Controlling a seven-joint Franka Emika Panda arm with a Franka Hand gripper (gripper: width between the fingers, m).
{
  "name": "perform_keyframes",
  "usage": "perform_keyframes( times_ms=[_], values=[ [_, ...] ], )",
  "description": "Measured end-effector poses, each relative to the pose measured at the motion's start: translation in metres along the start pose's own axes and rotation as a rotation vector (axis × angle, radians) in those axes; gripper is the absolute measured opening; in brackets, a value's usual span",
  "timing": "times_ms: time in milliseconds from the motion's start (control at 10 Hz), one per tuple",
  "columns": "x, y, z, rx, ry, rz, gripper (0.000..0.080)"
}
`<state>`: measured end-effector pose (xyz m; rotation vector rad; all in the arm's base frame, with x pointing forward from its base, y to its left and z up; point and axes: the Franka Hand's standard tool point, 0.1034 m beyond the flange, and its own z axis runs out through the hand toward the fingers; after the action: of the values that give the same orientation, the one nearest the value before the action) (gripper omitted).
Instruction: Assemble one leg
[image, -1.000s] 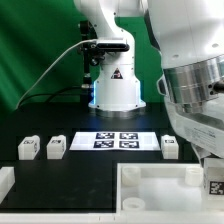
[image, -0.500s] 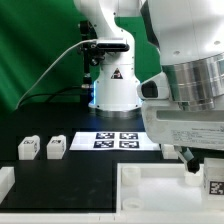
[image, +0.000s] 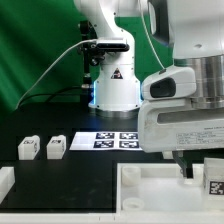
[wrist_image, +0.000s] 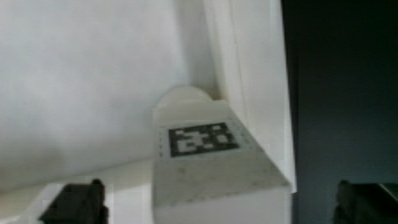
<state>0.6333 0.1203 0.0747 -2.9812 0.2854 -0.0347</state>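
My gripper hangs low over the right part of the large white tray-like piece. In the wrist view the gripper is open, with one dark fingertip on each side of a white tagged piece that looks like a leg lying against the tray's raised rim. The fingers do not touch it. Two more legs stand on the black table at the exterior view's left. A tagged white block shows at the right edge.
The marker board lies behind the tray, in front of the robot base. A white block corner sits at the front left. The arm's body hides the table to the right of the marker board.
The arm has turned its wrist over the tray. It now hides the leg that stood at the marker board's right end.
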Motion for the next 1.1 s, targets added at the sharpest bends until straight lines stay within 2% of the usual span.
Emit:
perform_keyframes(
  times_ms=[100, 200, 300, 600, 900, 1100],
  values=[
    [0.0000, 0.0000, 0.0000, 0.000, 0.000, 0.000, 0.0402],
    [0.0000, 0.0000, 0.0000, 0.000, 0.000, 0.000, 0.0402],
    [0.0004, 0.0013, -0.0001, -0.001, 0.000, 0.001, 0.0304],
    [0.0018, 0.0060, -0.0004, 0.001, -0.001, 0.033, 0.0302],
    [0.0005, 0.0077, 0.0004, 0.043, -0.011, 0.253, 0.0301],
    [-0.0014, 0.0060, 0.0009, 0.044, -0.010, 0.324, 0.0301]
  ],
)
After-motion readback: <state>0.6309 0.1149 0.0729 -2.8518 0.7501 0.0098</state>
